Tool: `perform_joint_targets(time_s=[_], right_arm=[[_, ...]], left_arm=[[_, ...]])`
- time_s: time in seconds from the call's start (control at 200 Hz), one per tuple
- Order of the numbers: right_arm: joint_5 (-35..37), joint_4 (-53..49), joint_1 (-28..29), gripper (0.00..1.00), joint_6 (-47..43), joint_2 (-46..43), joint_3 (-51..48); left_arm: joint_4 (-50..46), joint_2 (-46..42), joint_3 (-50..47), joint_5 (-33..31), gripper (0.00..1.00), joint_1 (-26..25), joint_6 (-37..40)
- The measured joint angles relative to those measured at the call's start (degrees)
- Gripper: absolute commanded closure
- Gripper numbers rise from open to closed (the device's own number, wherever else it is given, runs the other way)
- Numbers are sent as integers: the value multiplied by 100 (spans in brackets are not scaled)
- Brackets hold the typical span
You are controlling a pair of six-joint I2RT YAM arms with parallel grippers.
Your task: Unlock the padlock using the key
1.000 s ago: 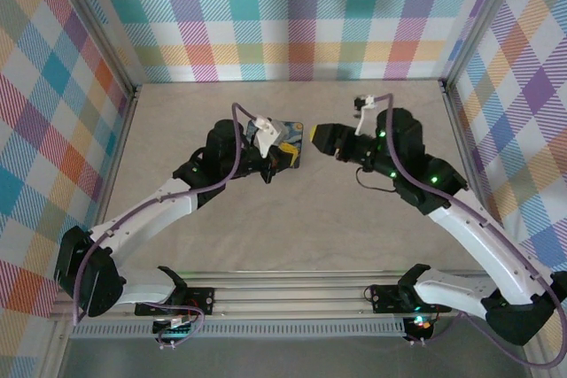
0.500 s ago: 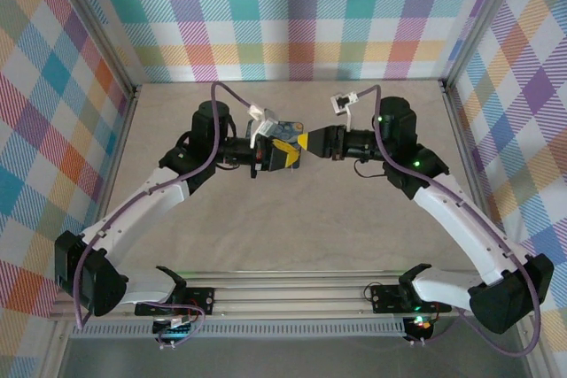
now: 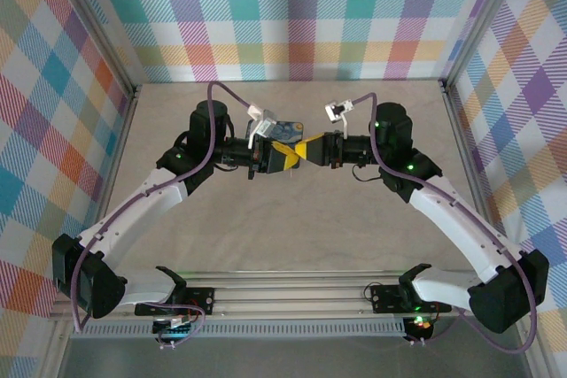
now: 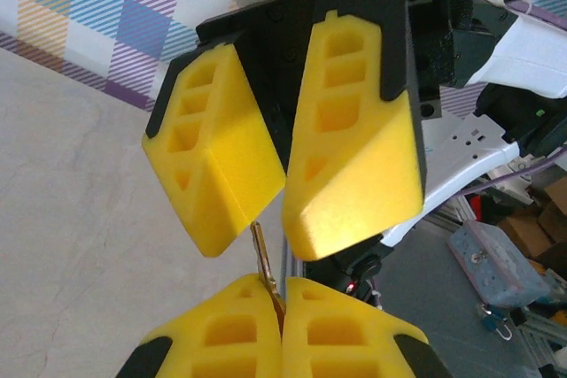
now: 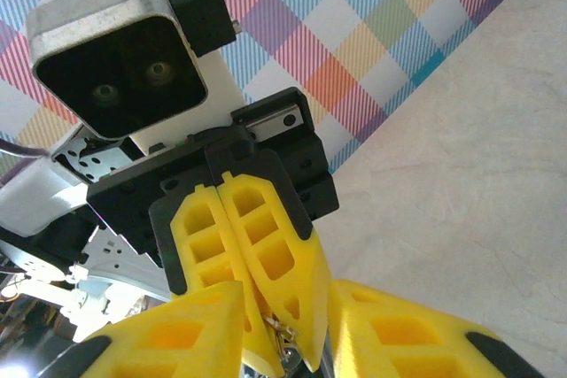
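My left gripper [image 3: 288, 155] is shut on a small brass key [image 4: 262, 258], whose blade sticks out past the fingertips. My right gripper [image 3: 306, 148] meets it tip to tip above the middle of the table. Its yellow fingers [image 4: 354, 148] are open and straddle the key's tip and the left fingertips [image 5: 266, 254]. In the right wrist view the key [image 5: 285, 335] shows between the closed left fingers. A blue blocky thing, apparently the padlock [image 3: 287, 128], lies on the table just behind the two grippers, partly hidden by them.
The beige table [image 3: 292, 227] is walled by plaid panels [image 3: 292, 15] on three sides. An aluminium rail [image 3: 292, 294] with both arm bases runs along the near edge. Cables loop over both wrists.
The right gripper has moved left to meet the left one, and its jaws have narrowed around the key tip. The left arm swung to point right; it stays shut on the key.
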Motion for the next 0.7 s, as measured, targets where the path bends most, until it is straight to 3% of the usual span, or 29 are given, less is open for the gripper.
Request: perform_joint_targets(time_s=[0.255, 0.435, 0.585, 0.7], right_arm=[[-151, 181, 0, 100, 22, 63, -55], [-247, 350, -4, 100, 55, 164, -63], [-170, 363, -4, 100, 79, 212, -61], [42, 127, -4, 100, 109, 284, 59]], left_arm=[[2, 0, 2, 2, 100, 7, -61], [-22, 2, 7, -26, 100, 17, -31], [-149, -2, 7, -264, 60, 33, 195], [-284, -114, -35, -837, 47, 33, 238]])
